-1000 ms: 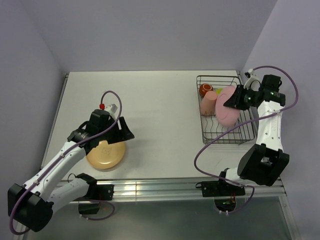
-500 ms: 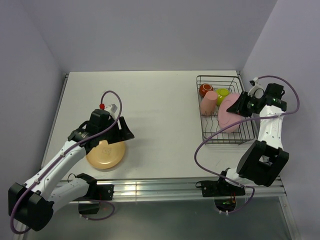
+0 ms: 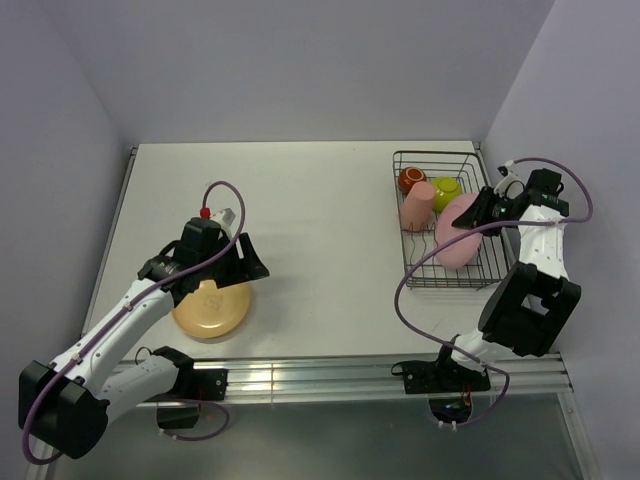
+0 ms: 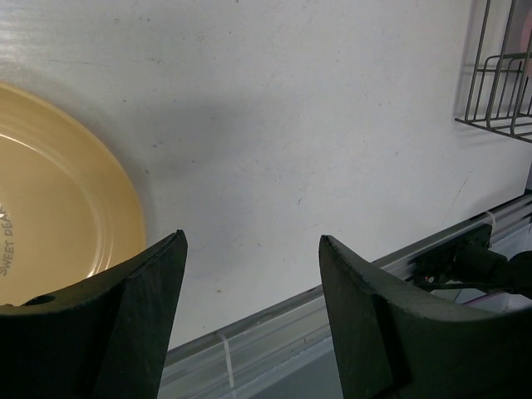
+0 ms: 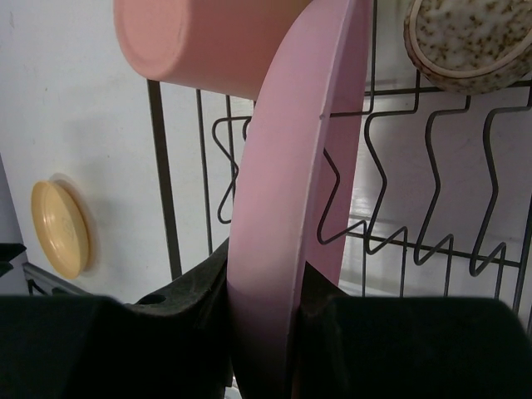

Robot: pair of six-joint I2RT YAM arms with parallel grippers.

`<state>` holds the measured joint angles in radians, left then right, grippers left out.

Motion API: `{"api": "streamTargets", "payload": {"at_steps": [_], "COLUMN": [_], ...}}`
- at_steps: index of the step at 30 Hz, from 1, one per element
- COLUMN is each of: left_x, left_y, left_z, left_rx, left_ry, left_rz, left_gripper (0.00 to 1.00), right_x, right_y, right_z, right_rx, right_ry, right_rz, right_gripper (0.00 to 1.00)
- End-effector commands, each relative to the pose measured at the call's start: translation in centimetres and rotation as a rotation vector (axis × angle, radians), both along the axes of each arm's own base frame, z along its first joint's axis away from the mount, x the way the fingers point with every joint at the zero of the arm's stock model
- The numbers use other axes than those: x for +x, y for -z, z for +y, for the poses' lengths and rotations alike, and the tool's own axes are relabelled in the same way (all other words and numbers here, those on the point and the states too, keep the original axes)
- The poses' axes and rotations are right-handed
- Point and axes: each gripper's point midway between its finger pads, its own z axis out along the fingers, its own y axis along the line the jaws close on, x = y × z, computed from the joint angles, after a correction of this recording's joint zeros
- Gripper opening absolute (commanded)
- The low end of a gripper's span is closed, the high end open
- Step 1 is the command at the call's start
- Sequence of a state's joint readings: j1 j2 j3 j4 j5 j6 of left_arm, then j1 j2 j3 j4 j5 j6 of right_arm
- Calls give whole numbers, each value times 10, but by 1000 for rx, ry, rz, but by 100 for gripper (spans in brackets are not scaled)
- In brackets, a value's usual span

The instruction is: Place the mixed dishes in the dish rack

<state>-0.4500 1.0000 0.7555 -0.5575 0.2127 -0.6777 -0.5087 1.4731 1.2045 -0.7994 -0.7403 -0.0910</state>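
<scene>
- Right gripper (image 3: 474,214): jaws narrow, clamped on the rim of the pink plate (image 3: 455,235). Plate is on edge, tilted, inside the dish rack (image 3: 435,153) at the table's far right corner.
- Already in the rack: salmon tumbler (image 3: 416,205) just beside the plate, lime-green bowl (image 3: 446,190), dark red-brown mug (image 3: 411,179).
- Can't tell whether the plate's lower edge sits between the tines.
- Risk: letting go before it's seated. The plate could flop flat or fall against the tumbler.
- Risk: the grip is on the rim only, so the plate may pivot or slip if it catches a wire.
- Risk: side push could shove the tumbler or slide the rack; nothing seems to fix it down.
- Risk: the right arm's purple cable (image 3: 420,272) crosses the rack's near edge and could snag.
- Left gripper (image 4: 249,258): jaws wide, holding nothing, above the pale orange plate (image 3: 210,308), which lies flat by the near edge of the table (image 3: 320,200), left part.
- Risk: a finger may push that flat plate off the near edge.
</scene>
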Motion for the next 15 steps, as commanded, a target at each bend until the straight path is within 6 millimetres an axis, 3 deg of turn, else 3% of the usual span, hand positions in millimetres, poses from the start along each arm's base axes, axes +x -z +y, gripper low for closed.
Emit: {"api": "streamTargets", "payload": {"at_steps": [1,6,15], "left_x": [9,7,8], "left_y": [-19,-19,-22], "left_z": [-4,-2,-4], "left_rx": [-33,-34,-50], "left_ry": [-11,-23,-26], "left_rz": [-45,-43,-44], "left_gripper": [71,71,71], "right_x": [17,20,23], "right_y": [-12,-16,-28], "right_z": [-15,-12,20], "right_rx": [-42,-51,-118], "right_ry": [27,14,-64], "right_rz": [-57,-63,-73], "right_gripper": [25,37,53]}}
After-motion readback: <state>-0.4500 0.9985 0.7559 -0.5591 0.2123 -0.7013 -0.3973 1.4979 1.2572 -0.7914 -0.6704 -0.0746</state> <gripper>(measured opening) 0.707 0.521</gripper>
